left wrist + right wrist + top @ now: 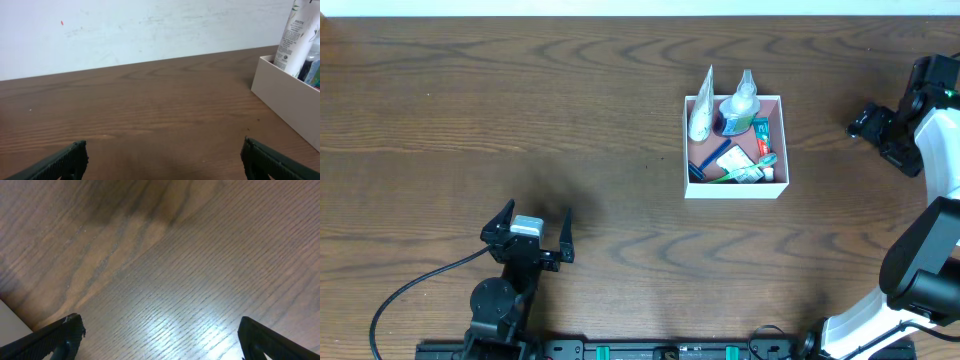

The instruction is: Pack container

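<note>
Left gripper (537,212): well left of the container, nearer the front edge; jaws wide, holding nothing.
Tabletop (470,100): dark wood grain.
Container (735,190): flat on the tabletop, white walls, pink inside.
White tube (701,115): standing in the container's far-left corner.
Bottle (740,105): just beside the tube.
Toiletries (740,165): lying inside the container.
Right gripper (865,122): right of the container, apart; jaws wide, empty.

My left gripper (537,213) sits just ahead of its base, jaws wide apart (fingers pointing forward). My right arm reaches far forward, its gripper (876,132) equally spread.
</note>
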### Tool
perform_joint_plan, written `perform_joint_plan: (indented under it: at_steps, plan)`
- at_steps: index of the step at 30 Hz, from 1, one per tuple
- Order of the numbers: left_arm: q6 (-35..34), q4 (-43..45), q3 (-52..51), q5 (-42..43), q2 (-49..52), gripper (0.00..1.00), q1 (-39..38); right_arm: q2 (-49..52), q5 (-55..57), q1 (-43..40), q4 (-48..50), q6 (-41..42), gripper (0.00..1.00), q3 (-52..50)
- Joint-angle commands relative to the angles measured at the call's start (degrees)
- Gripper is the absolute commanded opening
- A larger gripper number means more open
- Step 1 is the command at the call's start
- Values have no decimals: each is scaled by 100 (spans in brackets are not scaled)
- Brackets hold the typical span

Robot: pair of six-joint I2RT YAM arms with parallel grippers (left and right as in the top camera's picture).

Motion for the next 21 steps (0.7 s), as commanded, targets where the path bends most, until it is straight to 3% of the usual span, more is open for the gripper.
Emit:
perform_joint_plan:
  at_steps: [1,21]
  plan:
    - [98,-44,-205,-7,-39,98,35,50,15,0,9,74,99,4]
    - [98,-44,-205,-7,-39,98,35,-114,15,74,7,74,99,4]
